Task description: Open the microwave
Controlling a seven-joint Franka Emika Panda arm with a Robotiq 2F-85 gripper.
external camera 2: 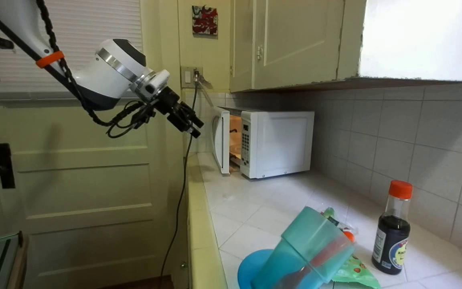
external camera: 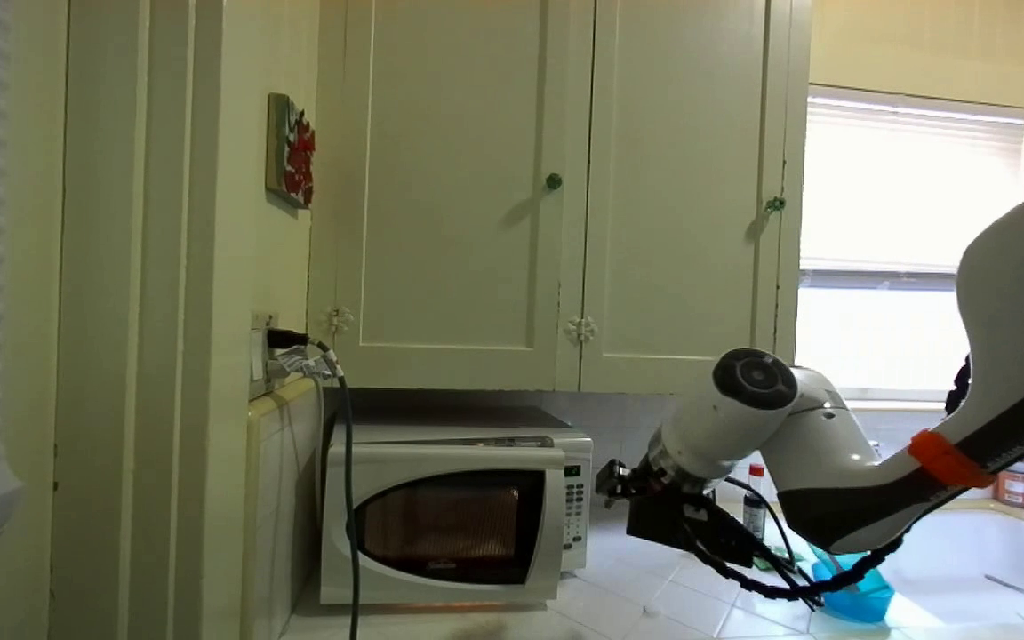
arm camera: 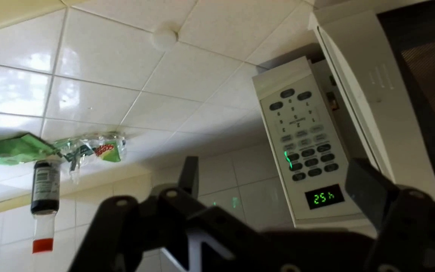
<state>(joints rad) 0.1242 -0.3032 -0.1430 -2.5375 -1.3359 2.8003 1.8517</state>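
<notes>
Microwave (external camera 2: 281, 143) ajar; your gripper (arm camera: 278, 182) spread wide, empty.
Door (external camera: 445, 526) likely light, stiff, slick; hook its free edge (arm camera: 351, 96) from inside; microwave may slide.

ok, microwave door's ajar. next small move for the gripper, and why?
I'd probably ease the gripper to the free edge of the microwave door, ready to swing it wider. In an exterior view the door stands only partly open, and the gripper hangs apart from it, jaws open and holding nothing.

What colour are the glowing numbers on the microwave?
Bright green. The glowing numbers show best in the wrist view.
</notes>
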